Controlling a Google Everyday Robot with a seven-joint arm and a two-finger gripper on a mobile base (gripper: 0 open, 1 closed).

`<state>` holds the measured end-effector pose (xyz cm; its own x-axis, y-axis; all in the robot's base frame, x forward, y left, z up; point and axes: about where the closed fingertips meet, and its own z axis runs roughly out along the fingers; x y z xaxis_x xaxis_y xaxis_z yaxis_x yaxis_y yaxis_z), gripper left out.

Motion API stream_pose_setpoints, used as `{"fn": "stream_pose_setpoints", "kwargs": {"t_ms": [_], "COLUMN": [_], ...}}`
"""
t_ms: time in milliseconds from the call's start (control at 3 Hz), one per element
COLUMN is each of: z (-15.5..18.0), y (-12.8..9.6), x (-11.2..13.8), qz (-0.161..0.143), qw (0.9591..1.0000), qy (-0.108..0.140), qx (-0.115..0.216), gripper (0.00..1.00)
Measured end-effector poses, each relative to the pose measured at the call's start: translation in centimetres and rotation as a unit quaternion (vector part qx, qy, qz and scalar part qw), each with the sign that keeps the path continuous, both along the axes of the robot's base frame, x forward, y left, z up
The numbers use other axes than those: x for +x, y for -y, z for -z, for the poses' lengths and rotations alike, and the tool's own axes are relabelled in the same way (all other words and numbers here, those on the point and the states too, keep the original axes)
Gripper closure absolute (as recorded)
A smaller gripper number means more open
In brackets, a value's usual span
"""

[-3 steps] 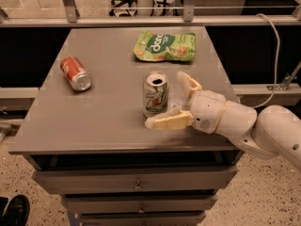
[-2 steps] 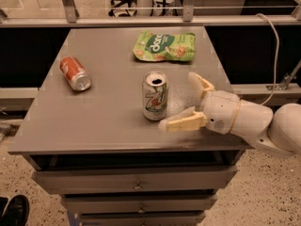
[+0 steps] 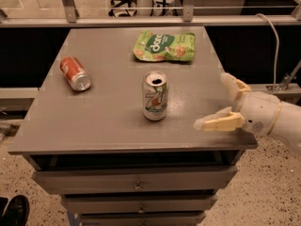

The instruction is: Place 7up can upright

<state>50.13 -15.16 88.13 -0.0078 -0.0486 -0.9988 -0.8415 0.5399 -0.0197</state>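
Note:
The 7up can point(image 3: 154, 96) stands upright near the middle of the grey table point(image 3: 94, 121), its opened top facing up. It is silver-white with green lettering. My gripper point(image 3: 215, 101) is open and empty at the table's right edge, well to the right of the can and apart from it. Its two cream fingers point(image 3: 218, 123) are spread wide and point left toward the can.
A red-orange can point(image 3: 75, 73) lies on its side at the table's left. A green snack bag point(image 3: 164, 46) lies flat at the back. Drawers point(image 3: 136, 185) sit below the tabletop. A railing and a cable run behind the table.
My gripper has drawn back to the right, away from the 7up can, which stays standing where it was.

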Motion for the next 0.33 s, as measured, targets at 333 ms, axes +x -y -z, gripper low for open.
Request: {"fn": "stream_pose_setpoints", "kwargs": {"t_ms": [333], "z": [-0.03], "y": [0.67], "x": [-0.03], "qz": [0.009], "qw": [1.0], "qy": [0.0], "qx": [0.003], "gripper": [0.0]}}
